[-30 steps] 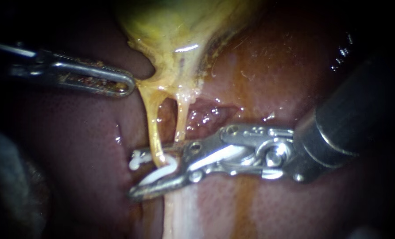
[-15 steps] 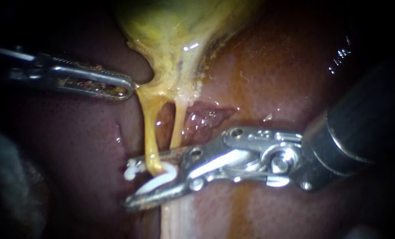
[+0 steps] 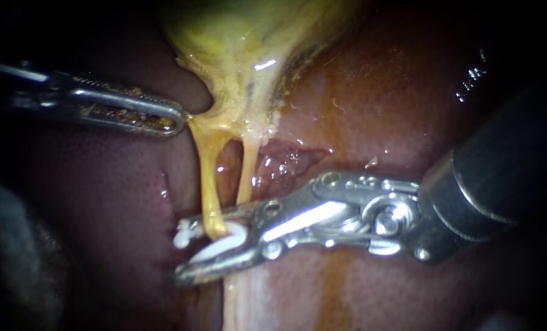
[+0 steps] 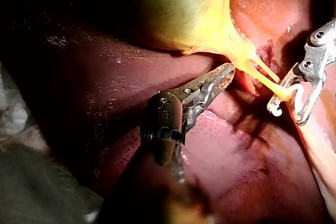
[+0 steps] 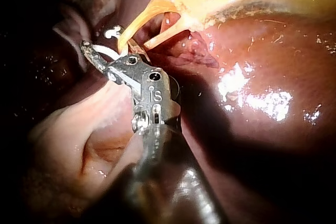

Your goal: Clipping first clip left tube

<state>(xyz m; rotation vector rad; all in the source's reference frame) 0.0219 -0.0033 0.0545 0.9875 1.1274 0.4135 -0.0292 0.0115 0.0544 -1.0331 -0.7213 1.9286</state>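
Below the gallbladder (image 3: 243, 49), the right instrument (image 3: 183, 250) has its jaws part-way closed on a white clip (image 3: 221, 245) that hooks round the left tube (image 3: 207, 184) of 2. The left instrument (image 3: 178, 122), jaws together, pinches the gallbladder's lower edge.

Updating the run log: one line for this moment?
right instrument: jaws hold clip round left tube | clip open | left instrument: gripping gallbladder
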